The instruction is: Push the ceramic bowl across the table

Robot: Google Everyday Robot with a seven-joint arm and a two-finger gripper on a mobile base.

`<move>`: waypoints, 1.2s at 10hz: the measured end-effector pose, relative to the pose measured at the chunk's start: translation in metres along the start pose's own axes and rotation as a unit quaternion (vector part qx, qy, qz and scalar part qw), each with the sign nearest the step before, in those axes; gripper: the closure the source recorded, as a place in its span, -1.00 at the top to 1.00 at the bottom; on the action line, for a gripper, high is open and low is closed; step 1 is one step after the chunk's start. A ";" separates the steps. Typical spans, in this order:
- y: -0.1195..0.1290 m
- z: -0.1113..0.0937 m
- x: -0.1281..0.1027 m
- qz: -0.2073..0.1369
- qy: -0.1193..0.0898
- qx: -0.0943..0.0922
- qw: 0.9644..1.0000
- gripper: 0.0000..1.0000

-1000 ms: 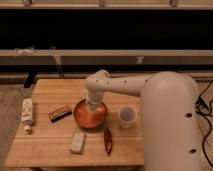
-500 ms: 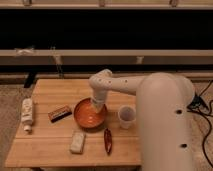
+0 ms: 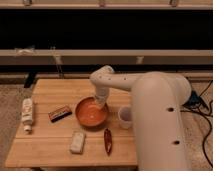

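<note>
The ceramic bowl [image 3: 90, 112] is glossy orange-red and sits near the middle of the light wooden table [image 3: 55, 89]. My white arm reaches in from the right and bends down over the bowl. My gripper [image 3: 100, 102] hangs at the bowl's far right rim, inside or against it. A small white translucent cup [image 3: 125, 117] stands just right of the bowl, partly behind my arm.
A white bottle [image 3: 27, 114] lies at the table's left edge. A dark brown bar [image 3: 60, 113] lies left of the bowl. A pale packet [image 3: 77, 141] and a red chili pepper [image 3: 107, 141] lie near the front edge. Cables [image 3: 205, 107] trail on the floor at right.
The bowl has stayed in about the same place on the table, with my gripper moving toward its right rim. The other objects have not moved.
</note>
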 end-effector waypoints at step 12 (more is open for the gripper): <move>0.122 -0.001 -0.046 0.056 -0.027 -0.049 0.997 -1.00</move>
